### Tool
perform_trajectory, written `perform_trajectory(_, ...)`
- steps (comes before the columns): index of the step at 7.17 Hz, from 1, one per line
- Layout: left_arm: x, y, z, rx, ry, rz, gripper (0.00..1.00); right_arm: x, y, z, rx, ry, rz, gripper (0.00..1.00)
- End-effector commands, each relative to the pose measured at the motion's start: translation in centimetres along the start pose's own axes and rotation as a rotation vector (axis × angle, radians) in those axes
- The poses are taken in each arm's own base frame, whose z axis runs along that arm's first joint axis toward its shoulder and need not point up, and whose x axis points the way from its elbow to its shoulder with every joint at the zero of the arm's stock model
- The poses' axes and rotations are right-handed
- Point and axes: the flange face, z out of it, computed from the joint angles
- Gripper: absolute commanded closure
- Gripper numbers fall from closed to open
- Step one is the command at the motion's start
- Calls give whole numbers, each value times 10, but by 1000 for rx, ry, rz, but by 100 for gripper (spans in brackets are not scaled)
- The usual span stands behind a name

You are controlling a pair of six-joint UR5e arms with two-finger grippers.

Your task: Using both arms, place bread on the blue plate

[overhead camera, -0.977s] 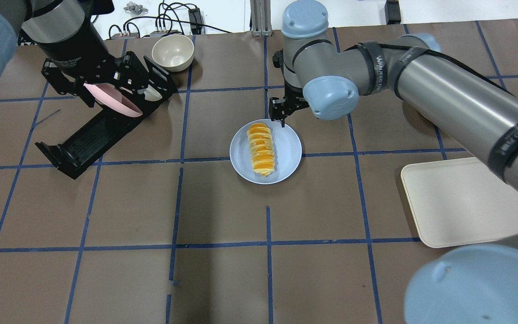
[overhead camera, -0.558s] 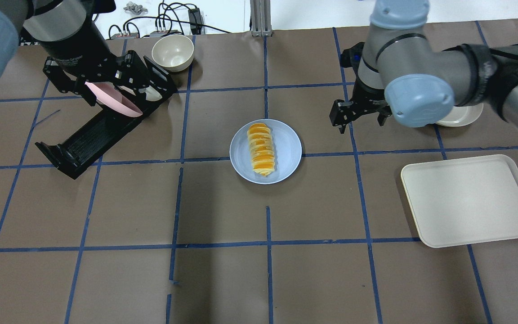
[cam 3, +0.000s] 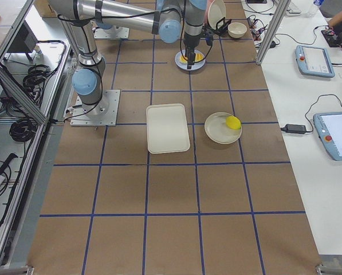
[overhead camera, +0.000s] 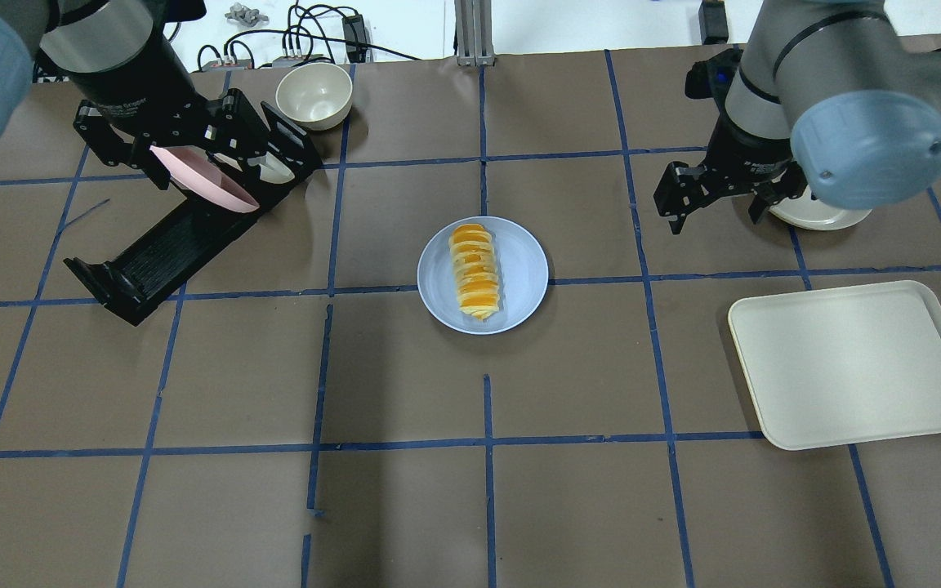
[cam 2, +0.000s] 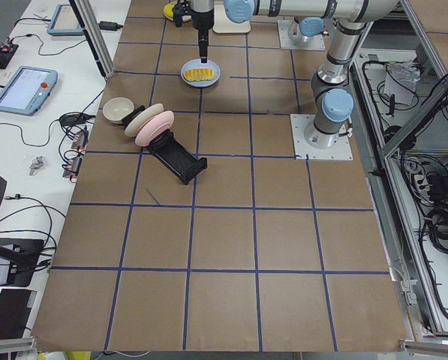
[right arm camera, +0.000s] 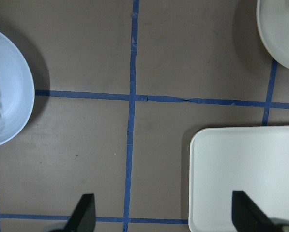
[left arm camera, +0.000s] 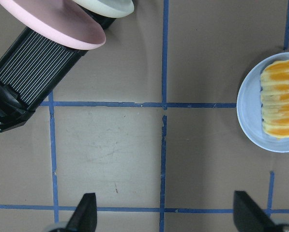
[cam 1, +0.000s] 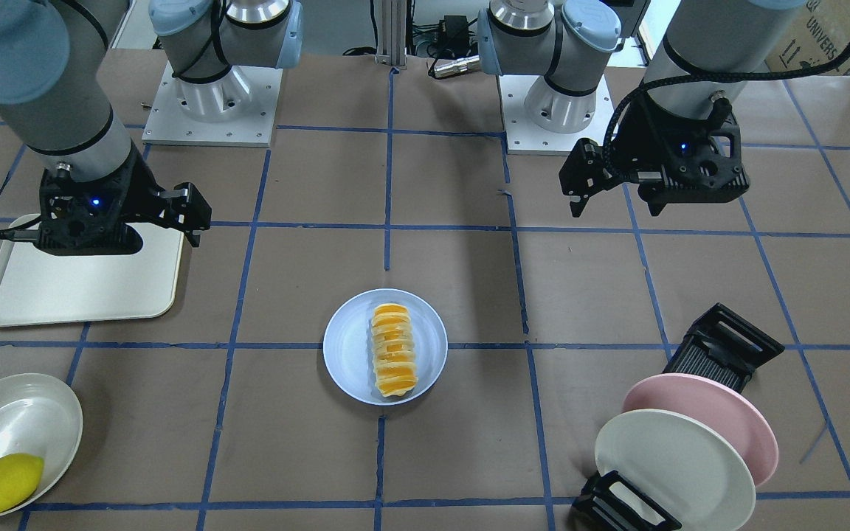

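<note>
The bread [overhead camera: 474,272] lies lengthwise on the blue plate [overhead camera: 524,269] in the middle of the table. It also shows in the front view, bread [cam 1: 393,361] on plate [cam 1: 347,346]. My right gripper [overhead camera: 715,214] hovers open and empty to the right of the plate, clear of it; its wrist view [right arm camera: 163,215] shows wide-apart fingertips and the plate's edge [right arm camera: 13,96]. My left gripper [cam 1: 614,206] is open and empty, raised well to the left of the plate. Its wrist view [left arm camera: 166,215] shows the bread [left arm camera: 280,106] at the right edge.
A black dish rack [cam 1: 724,346] holds a pink plate [cam 1: 720,405] and a white plate [cam 1: 672,464] on my left. A cream bowl [overhead camera: 314,94] stands beyond it. On my right lie a cream tray [overhead camera: 854,367] and a cream-white plate [cam 1: 12,420] holding a lemon [cam 1: 4,483].
My right gripper has swung away from above the plate's far edge, out to the right. The bread stays on the plate. The left gripper has barely moved.
</note>
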Motion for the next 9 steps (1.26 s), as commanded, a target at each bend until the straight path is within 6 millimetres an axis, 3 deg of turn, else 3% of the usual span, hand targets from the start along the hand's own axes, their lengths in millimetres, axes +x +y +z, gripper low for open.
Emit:
perform_trajectory(1, 1, 0, -1, -5, -4, -14, 0, -8, 2, -23, 8, -12, -7, 0)
perform_trajectory(9, 3, 8, -7, -5, 1, -16, 0, -7, -1, -22, 5, -11, -31, 0)
